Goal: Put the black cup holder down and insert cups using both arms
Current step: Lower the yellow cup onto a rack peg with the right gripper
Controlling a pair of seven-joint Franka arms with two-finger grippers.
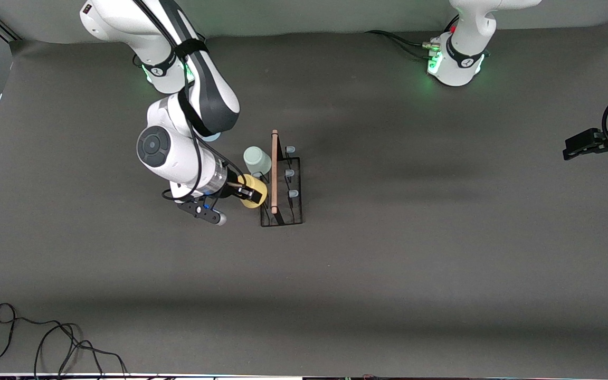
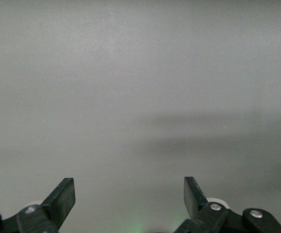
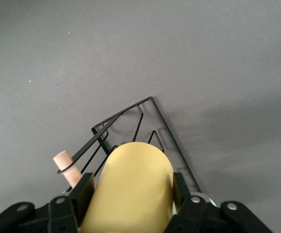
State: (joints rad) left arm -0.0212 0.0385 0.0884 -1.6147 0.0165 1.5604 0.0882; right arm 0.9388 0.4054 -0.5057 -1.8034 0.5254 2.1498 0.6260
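The black cup holder (image 1: 283, 184) stands mid-table with its wooden rod handle (image 1: 274, 171) on top and pale-tipped pegs (image 1: 289, 172). My right gripper (image 1: 248, 192) is shut on the yellow cup (image 1: 254, 190), held against the rack's side toward the right arm's end. In the right wrist view the yellow cup (image 3: 133, 189) sits between my fingers (image 3: 82, 191) over the rack wires (image 3: 145, 124). The pale green cup (image 1: 257, 160) sits on the rack beside the handle. A sliver of the light blue cup (image 1: 212, 136) shows under the right arm. My left gripper (image 1: 578, 145) is open and empty, waiting at the left arm's end of the table.
Cables (image 1: 45, 338) lie at the table's near corner toward the right arm's end. The left wrist view shows only bare grey table (image 2: 140, 97) and my open fingertips (image 2: 62, 196).
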